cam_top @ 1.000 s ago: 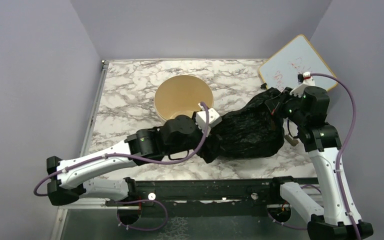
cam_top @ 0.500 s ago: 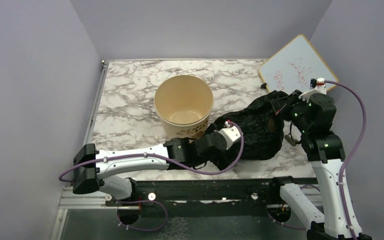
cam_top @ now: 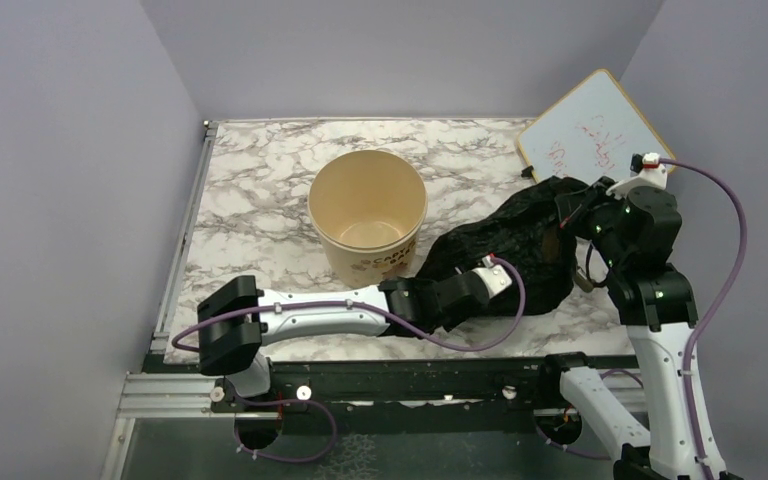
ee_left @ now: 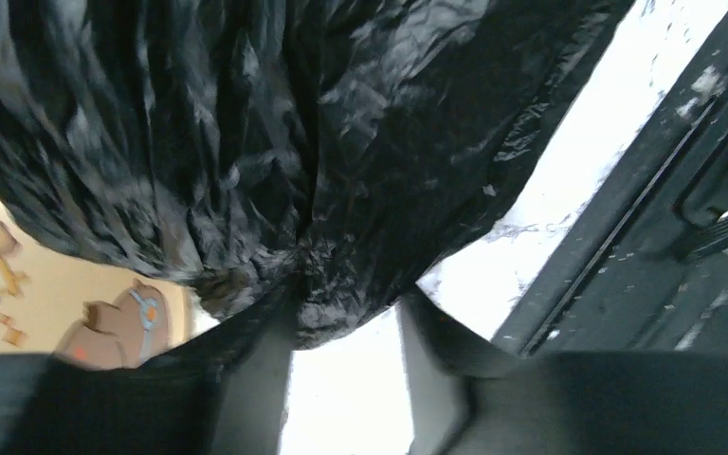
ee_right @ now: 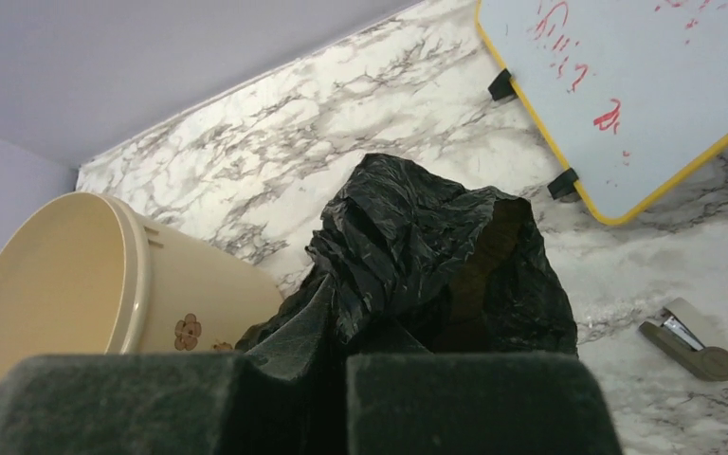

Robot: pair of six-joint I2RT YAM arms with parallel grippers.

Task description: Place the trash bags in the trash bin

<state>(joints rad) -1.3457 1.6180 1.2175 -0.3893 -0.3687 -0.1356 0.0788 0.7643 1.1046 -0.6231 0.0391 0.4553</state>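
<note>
The black trash bag (cam_top: 515, 245) lies crumpled on the marble table, right of the beige trash bin (cam_top: 367, 212), which stands upright. My right gripper (cam_top: 566, 213) is shut on the bag's upper right end and holds it raised; in the right wrist view the film is pinched between the pads (ee_right: 341, 365). My left gripper (cam_top: 503, 270) is low at the bag's near edge. In the left wrist view (ee_left: 346, 308) its fingers stand apart with a wad of the bag (ee_left: 332, 284) between their tips. The bin's side (ee_left: 19, 294) shows beside it.
A white board with a yellow frame (cam_top: 595, 130) leans at the back right corner. A small stapler (ee_right: 687, 338) lies on the table right of the bag. A black rail (cam_top: 410, 378) runs along the table's near edge, close behind my left gripper.
My left arm has swung down and right, from above the bag beside the bin to the bag's near edge. My right gripper has drawn the bag's end slightly right.
</note>
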